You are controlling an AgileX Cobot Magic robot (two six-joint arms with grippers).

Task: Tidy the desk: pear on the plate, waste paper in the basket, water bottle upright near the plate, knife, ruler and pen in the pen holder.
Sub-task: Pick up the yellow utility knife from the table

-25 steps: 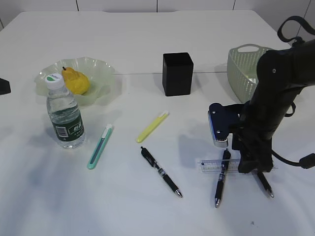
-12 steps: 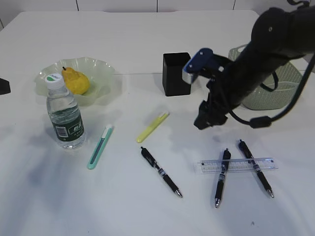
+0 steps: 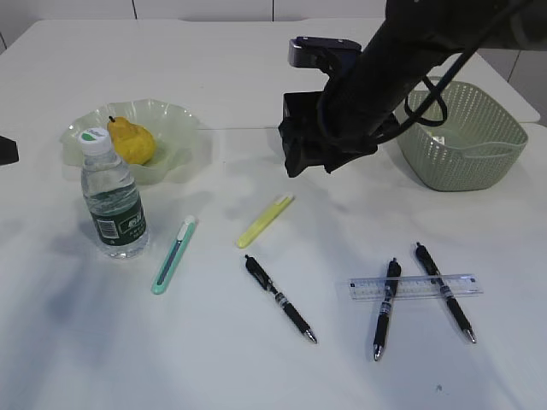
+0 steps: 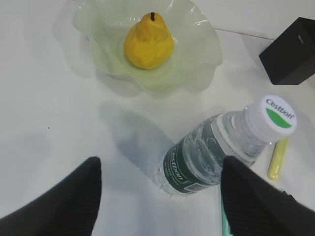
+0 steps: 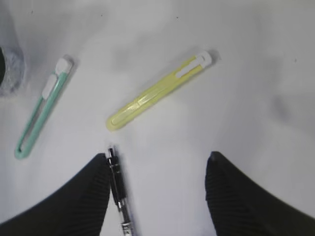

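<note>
Your right tool [image 5: 155,196] hangs empty, jaws wide, above the yellow knife [image 5: 158,90]; your left tool [image 4: 157,196] likewise gapes beside the upright water bottle [image 4: 221,147]. The pear [image 3: 131,141] sits on the plate [image 3: 175,120].

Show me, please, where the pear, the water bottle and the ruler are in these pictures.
pear [image 3: 134,143], exterior view, on the middle of its yellow body in the plate.
water bottle [image 4: 206,155], left wrist view, on its dark green label.
ruler [image 3: 414,286], exterior view, on the clear strip between the two pens.
</note>
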